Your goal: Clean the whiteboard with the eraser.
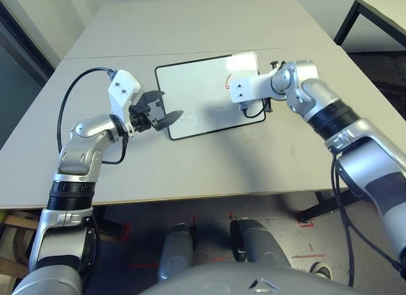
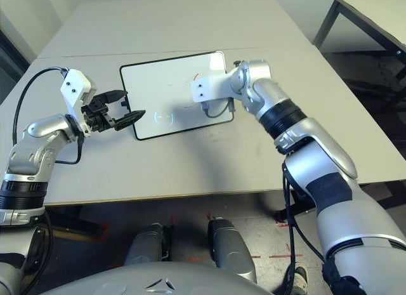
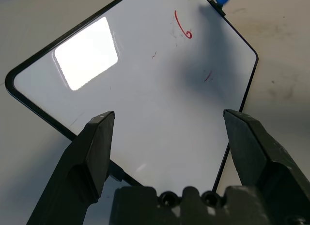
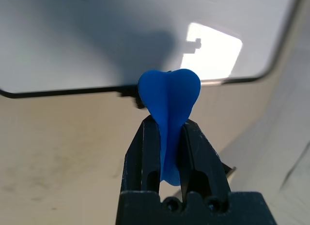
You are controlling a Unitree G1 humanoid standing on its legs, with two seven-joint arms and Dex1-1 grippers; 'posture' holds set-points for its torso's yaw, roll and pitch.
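Note:
The whiteboard [image 1: 203, 98] lies flat mid-table, its black frame turned at a slight angle. A small red scribble [image 1: 227, 83] marks its right part, and the same scribble [image 3: 184, 30] appears in the left wrist view. My left gripper [image 3: 168, 117] is open at the board's left edge, one finger over the white surface and one off it. Nothing lies between its fingers except the board's edge below. My right gripper [image 4: 167, 126] is shut on the blue eraser [image 4: 169, 94], held on end just off the board's right edge by a side knob. The right wrist [image 1: 250, 89] hangs over that side.
The grey table [image 1: 190, 162] has bare room in front of and behind the board, with a seam across its far part. A black cable [image 1: 70, 98] loops out left of my left arm. A second table [image 1: 380, 9] stands at the back right.

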